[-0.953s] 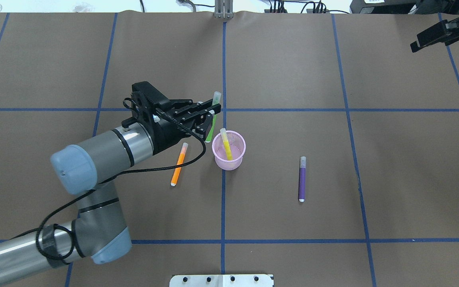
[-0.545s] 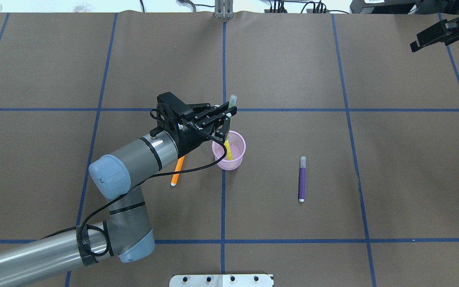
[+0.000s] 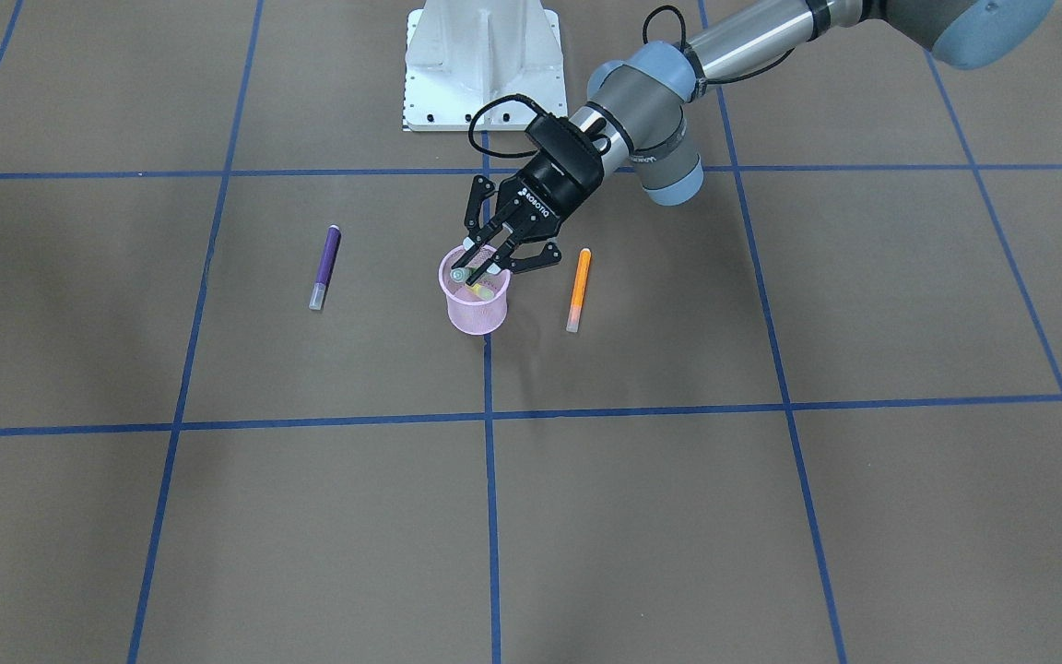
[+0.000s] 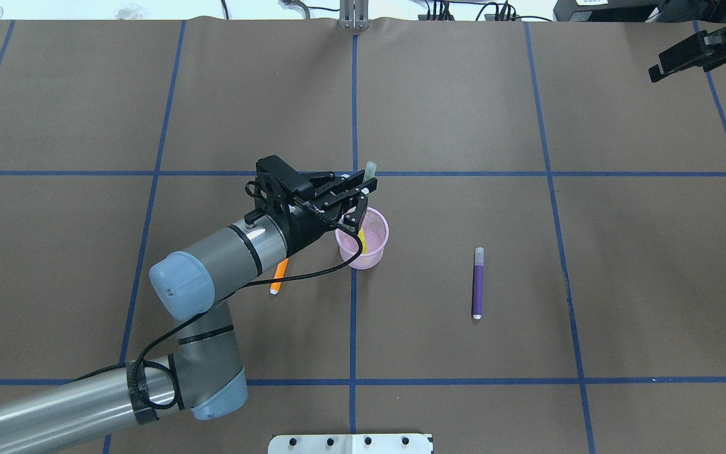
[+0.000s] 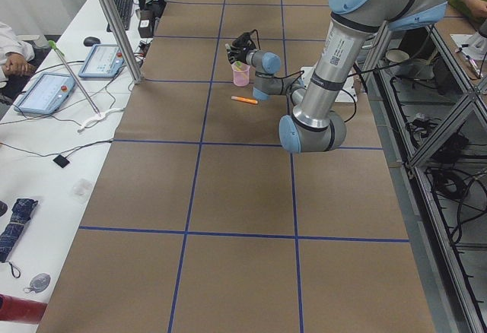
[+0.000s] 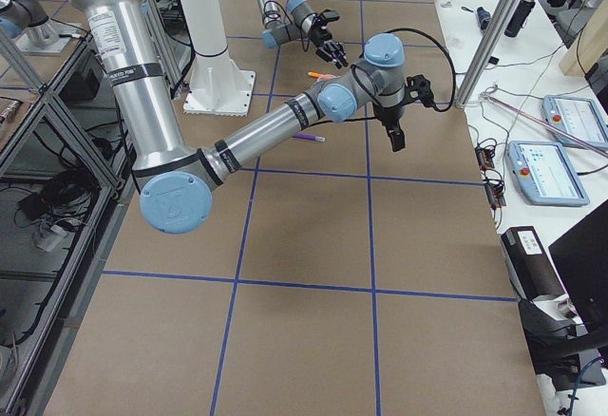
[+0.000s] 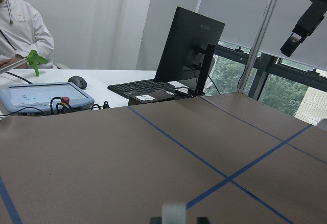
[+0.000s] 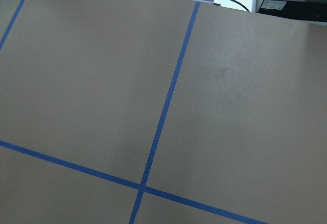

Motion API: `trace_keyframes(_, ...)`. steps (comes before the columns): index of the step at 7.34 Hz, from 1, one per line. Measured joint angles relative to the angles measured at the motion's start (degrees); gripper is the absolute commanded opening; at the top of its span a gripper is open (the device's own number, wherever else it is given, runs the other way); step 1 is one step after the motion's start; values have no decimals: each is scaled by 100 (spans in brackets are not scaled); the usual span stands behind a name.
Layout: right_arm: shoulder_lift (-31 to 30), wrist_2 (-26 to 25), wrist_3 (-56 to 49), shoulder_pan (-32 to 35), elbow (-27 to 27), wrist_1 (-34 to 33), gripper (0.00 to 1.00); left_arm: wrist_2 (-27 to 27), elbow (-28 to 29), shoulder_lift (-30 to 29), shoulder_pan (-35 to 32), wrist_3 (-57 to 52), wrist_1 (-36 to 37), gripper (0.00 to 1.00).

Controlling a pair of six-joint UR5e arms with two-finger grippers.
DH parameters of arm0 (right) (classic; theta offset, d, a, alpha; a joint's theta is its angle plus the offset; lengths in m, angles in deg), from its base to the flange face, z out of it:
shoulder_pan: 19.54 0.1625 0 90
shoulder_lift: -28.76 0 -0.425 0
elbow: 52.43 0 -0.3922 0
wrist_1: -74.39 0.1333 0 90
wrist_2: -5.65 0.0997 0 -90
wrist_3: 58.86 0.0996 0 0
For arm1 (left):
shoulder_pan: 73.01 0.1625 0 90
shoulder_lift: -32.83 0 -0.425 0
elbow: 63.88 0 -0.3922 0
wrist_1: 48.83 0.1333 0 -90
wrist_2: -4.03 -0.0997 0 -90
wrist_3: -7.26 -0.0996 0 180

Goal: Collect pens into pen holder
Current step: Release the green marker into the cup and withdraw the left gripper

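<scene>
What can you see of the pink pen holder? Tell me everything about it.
The pen holder is a small round pink wire-mesh cup, slightly tapered toward its base, with a solid rim. It stands upright on the brown table cover, on a blue tape line. A yellow pen leans inside. The left claw is releasing a green pen at its mouth.

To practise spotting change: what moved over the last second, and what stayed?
The left gripper, now releasing the slim green pen, swung right from beside the small pink wire-mesh cup to over its mouth. The cup, the yellow pen inside, the orange pen and the purple pen stayed put.
</scene>
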Motion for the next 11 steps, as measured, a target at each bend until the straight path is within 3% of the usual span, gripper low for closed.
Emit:
trace_keyframes(3,3,6,10,0,4,0,100,25,-112,-12,21,57,18,100)
trace_keyframes(5,13,14,61,-5,33,0,100,68,-455,78,-8,62,444,100)
trace_keyframes(8,52,24,477,-55,136,8,100,598,-1902,660,-228,52,2824,100)
trace_keyframes(11,13,-82,1088,-302,340,9,100,2175,-3353,988,-1138,28,6143,100)
